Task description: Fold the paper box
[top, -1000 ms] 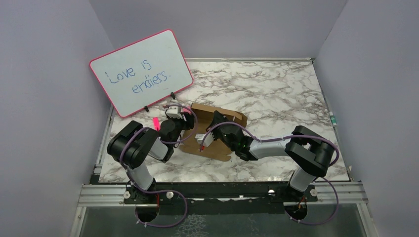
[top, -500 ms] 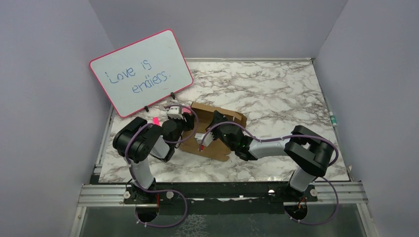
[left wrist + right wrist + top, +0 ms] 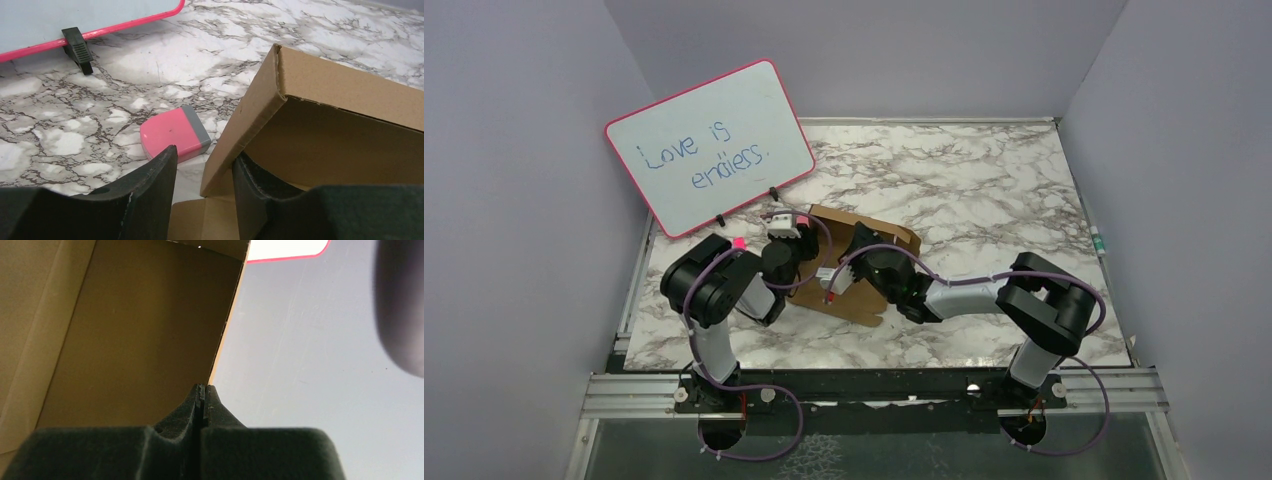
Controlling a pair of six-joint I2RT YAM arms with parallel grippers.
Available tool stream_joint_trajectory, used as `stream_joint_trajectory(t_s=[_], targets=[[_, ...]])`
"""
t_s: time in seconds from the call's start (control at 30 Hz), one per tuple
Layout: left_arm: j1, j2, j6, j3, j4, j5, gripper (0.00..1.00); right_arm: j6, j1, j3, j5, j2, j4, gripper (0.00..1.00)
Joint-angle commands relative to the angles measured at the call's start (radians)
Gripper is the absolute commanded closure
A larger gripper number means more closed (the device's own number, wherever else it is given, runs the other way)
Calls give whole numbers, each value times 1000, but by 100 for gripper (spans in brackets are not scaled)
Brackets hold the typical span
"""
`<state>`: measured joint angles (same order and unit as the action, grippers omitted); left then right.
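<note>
The paper box (image 3: pixel 892 238) is brown cardboard, partly folded, in the table's middle between both arms. In the left wrist view its raised side wall (image 3: pixel 250 115) stands between my left gripper (image 3: pixel 205 152) jaws: one finger outside, the other inside, with a gap left on the outer side. From above, the left gripper (image 3: pixel 802 250) is at the box's left edge. My right gripper (image 3: pixel 832 285) reaches in from the right, over the box floor. Its jaws (image 3: pixel 202 386) are shut, tips at the edge of an upright cardboard panel (image 3: pixel 125 340); nothing shows between them.
A pink-framed whiteboard (image 3: pixel 709 145) with blue writing stands at the back left on black feet (image 3: pixel 77 45). A pink and grey eraser (image 3: pixel 172 132) lies on the marble table (image 3: pixel 984 190) just left of the box. Grey walls close in on three sides.
My left arm has shifted right, bringing its gripper onto the box's left wall, and its jaws have narrowed. The right arm and the box have hardly moved.
</note>
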<state>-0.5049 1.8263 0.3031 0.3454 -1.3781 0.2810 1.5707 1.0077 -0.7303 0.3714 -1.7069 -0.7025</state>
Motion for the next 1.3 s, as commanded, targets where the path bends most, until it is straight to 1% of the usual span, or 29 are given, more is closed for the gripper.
stream_joint_trajectory(t_s=[0.0, 0.13, 0.4, 0.5, 0.63, 0.77, 0.97, 1.03, 1.17, 1.27], targets=[[-7, 25, 2, 34, -59, 92, 55, -20, 0, -14, -46, -30, 79, 99], [-10, 36, -3, 55, -44, 90, 56, -24, 0, -17, -49, -28, 88, 99], [-25, 15, 18, 23, -22, 176, 75, -26, 0, -9, -41, -7, 90, 99], [-34, 10, 27, 1, -25, 216, 80, -26, 0, -8, -42, -1, 98, 99], [-47, 1, 46, -10, -27, 256, 84, -28, 2, -8, -45, -3, 105, 99], [-75, -18, 44, -22, -29, 326, 89, -34, 3, -9, -51, -6, 105, 99], [-87, -22, 70, -48, -46, 350, 91, -48, 3, -13, -57, -5, 99, 99], [-87, -21, 74, -52, -56, 336, 90, -57, 5, -18, -51, -3, 96, 97], [-87, -25, 79, -56, -54, 315, 91, -108, 5, -23, -46, 27, 104, 89], [-87, -34, 83, -62, -46, 307, 89, -209, 5, -47, -46, 71, 175, 79]])
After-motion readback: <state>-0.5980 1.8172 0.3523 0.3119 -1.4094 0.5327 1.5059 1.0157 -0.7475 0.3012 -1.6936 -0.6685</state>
